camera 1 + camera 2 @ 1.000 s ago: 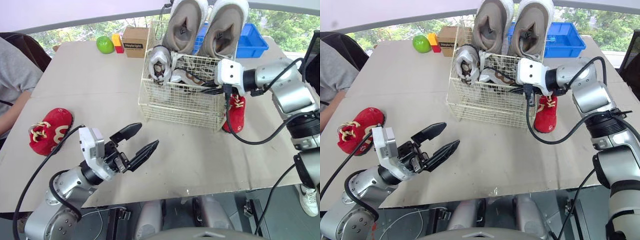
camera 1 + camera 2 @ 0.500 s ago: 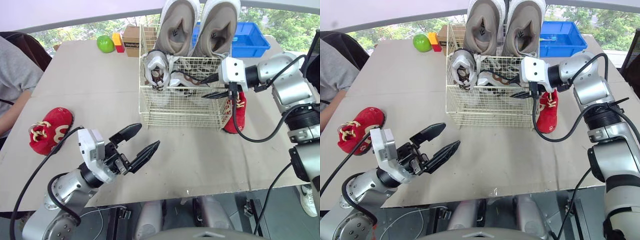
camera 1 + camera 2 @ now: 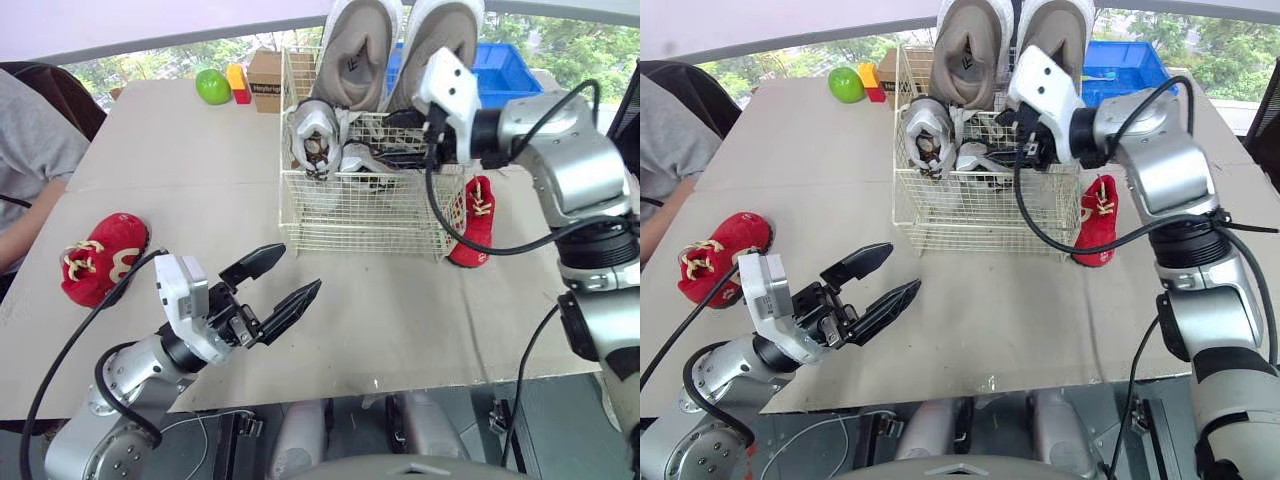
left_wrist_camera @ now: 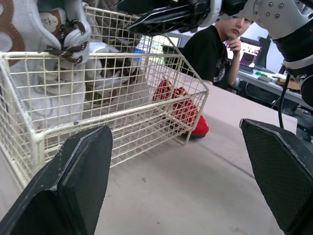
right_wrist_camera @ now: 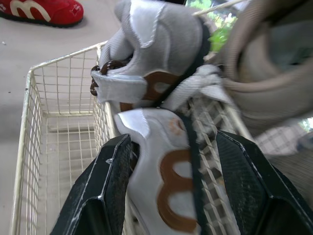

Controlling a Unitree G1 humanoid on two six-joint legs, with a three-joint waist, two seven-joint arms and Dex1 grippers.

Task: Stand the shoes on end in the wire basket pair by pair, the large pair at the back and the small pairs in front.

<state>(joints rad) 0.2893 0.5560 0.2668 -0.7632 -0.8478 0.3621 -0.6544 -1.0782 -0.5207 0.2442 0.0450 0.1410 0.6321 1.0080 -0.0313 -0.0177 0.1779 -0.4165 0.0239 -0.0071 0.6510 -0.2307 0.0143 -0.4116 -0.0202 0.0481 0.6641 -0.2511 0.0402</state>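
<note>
The wire basket [image 3: 400, 222] stands mid-table. Two large beige shoes [image 3: 360, 45] stand on end at its back. A small white shoe with brown trim [image 3: 314, 135] stands upright in the front left, and its mate [image 5: 168, 186] lies tilted beside it. My right gripper [image 3: 397, 138] reaches over the basket from above, open, with one finger toward each side of the lying white shoe. One red shoe [image 3: 472, 222] leans outside the basket's right wall. The other red shoe [image 3: 100, 258] lies at the table's left. My left gripper [image 3: 285, 280] hovers open near the front edge, holding nothing.
A green apple [image 3: 212, 87], a yellow and red block [image 3: 236, 85] and a cardboard box [image 3: 270, 68] sit at the back left. A blue bin [image 3: 515, 60] stands behind the basket. A person's arm [image 3: 25, 150] rests at the left table edge.
My right gripper swung from the basket's right side up and over its rim, to above the lying white shoe. The basket turned square a second ago. The left arm stayed put.
</note>
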